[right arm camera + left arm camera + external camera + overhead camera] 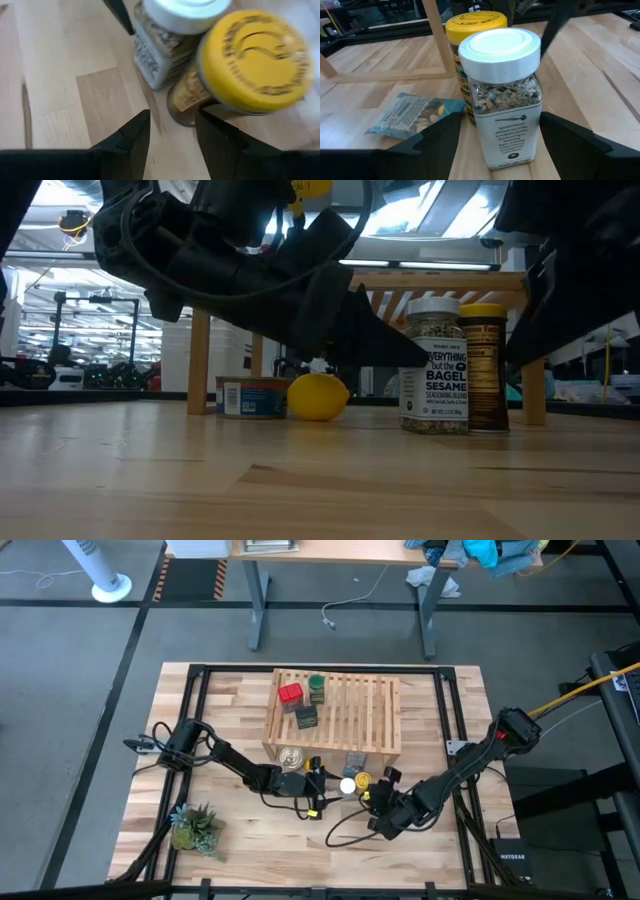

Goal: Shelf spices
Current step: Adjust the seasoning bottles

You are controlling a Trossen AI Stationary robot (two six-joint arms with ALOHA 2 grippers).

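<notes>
The white-lidded jar [347, 785] and the yellow-lidded jar [363, 780] stand upright, side by side, on the tabletop in front of the shelf [350, 730]. The red tin [290, 693], green-lidded jar [316, 685] and dark grey tin [306, 718] stand on the shelf's slats. My left gripper [326, 781] is open. Its fingers [437, 135] stand on either side of the white-lidded jar [502, 95] without touching it. My right gripper [384, 792] is partly open, beside the yellow-lidded jar [252, 55].
A silver round tin [291, 756] and a flat blue packet [355, 762] lie under the shelf's front edge. A lemon [318, 396] sits near the tin. A small potted plant [193, 827] stands at the near left. Dark frame rails run along the table's sides.
</notes>
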